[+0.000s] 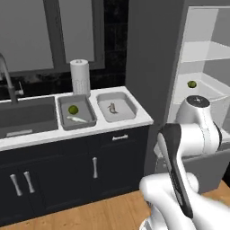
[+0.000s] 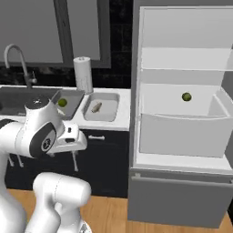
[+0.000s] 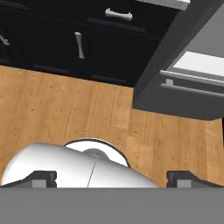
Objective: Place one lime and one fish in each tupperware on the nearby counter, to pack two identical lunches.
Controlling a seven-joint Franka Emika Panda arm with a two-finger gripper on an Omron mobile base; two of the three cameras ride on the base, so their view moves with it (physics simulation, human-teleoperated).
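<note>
two tupperware tubs on the counter [image 1: 139, 117], left tub [image 1: 77, 112] with one lime [image 1: 72, 109] and one fish [image 1: 77, 119], right tub [image 1: 117, 106] with one fish [image 1: 112, 108], second lime [image 1: 192, 84] in fridge, end effector [image 3: 112, 178] released

the arm is folding back low over its base, its gripper [image 3: 112, 178] pointing downward with jaws standing wide apart, holding nothing.
</note>
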